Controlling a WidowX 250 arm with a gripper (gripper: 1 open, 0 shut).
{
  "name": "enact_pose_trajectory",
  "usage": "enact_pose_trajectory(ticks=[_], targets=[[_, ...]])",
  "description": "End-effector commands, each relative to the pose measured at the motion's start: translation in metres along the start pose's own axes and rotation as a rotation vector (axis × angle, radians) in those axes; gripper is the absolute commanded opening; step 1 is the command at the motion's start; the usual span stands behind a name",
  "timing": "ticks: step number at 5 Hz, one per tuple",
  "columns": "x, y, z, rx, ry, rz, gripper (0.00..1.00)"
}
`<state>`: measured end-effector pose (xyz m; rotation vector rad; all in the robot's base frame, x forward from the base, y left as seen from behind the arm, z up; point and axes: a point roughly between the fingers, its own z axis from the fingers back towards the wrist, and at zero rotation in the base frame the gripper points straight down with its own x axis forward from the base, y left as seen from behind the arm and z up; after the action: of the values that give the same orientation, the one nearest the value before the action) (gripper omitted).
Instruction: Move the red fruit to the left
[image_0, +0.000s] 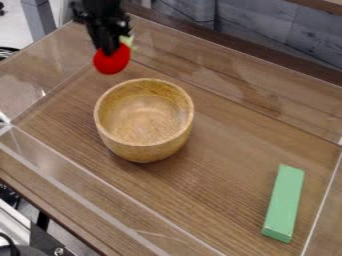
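The red fruit (110, 60), small and round with a pale green tip, hangs just above the wooden tabletop at the far left, behind and left of the wooden bowl (144, 120). My black gripper (107, 45) comes straight down from above and is shut on the fruit's top. The fingertips are partly hidden by the fruit itself.
A flat green rectangular block (282, 203) lies near the front right. Clear acrylic walls (40, 85) ring the wooden table surface, with a low clear rim along the front. A grey surface runs behind the back wall.
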<state>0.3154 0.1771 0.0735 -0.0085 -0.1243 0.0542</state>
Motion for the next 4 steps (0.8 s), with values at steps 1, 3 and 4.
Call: enact_pose_trajectory(ticks=[1, 3, 4], targets=[[0.013, 0.015, 0.007, 0.031, -0.049, 0.023, 0.0], [0.014, 0.025, -0.01, 0.026, -0.041, 0.026, 1.0], [0.017, 0.025, -0.019, 0.027, -0.041, -0.007, 1.0]])
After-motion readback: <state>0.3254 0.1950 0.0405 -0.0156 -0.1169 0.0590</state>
